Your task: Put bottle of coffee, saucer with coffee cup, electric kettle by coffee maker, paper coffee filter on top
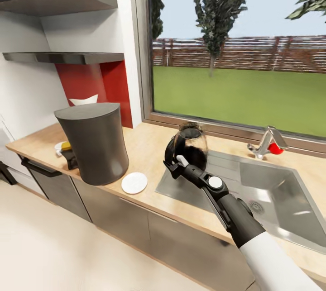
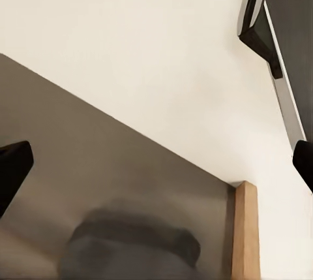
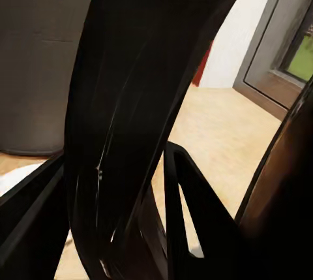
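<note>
Right arm [image 1: 253, 236] comes up from the lower right of the head view, white forearm into a black wrist, stretched forward and a bit left. The right gripper [image 1: 174, 162] has its fingers [image 3: 189, 208] clamped around the black loop handle of the rounded clear glass kettle [image 1: 190, 144]. The left gripper's dark fingertips [image 2: 13, 169] sit wide apart, looks open.

The coffee maker [image 1: 95, 141] hides most of a small object [image 1: 67, 151] behind it (yellow-topped, unidentifiable).

Bright even daylight from the window [image 1: 235, 51], soft shadows, blurry wrist close-ups
</note>
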Controlling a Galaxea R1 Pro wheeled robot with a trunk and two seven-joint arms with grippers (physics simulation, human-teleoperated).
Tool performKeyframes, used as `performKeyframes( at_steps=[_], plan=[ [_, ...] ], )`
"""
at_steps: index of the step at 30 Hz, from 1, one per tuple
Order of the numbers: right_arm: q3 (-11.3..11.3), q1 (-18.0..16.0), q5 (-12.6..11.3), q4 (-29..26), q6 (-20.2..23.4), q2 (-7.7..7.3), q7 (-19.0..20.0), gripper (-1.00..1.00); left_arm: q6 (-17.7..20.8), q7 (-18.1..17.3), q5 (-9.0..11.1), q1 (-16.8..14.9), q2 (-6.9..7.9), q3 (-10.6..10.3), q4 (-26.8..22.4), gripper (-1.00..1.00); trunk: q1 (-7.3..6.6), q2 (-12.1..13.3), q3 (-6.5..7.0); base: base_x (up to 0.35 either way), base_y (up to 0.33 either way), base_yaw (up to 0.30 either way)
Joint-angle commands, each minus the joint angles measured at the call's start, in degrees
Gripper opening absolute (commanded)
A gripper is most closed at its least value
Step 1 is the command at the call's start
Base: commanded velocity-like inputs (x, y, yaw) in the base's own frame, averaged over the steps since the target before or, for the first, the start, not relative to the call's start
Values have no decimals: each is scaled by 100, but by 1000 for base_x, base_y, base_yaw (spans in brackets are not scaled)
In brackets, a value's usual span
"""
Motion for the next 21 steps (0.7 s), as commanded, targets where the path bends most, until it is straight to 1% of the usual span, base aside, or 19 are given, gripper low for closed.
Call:
performKeyframes(
  at_steps=[1, 9, 16, 21],
  plan=[
    [4, -4, 0, -14, 31, -5, 14, -100, -29, 7, 49, -5, -2, -49, 10, 100, 3, -10, -10, 69, 0, 272],
    [4, -4, 0, -14, 37, -5, 14, -100, -29, 7, 54, -5, -2, -49, 10, 100, 3, -10, -28, 96, 0, 272],
    [4, -4, 0, 2, 37, -5, 14, -100, -29, 7, 71, -10, 1, -49, 10, 100, 3, -10, -49, 166, 0, 272],
    [4, -4, 2, 4, 40, -5, 14, -100, -36, 7, 75, -9, -2, -49, 10, 100, 3, -10, -66, 35, 0, 260]
  ],
)
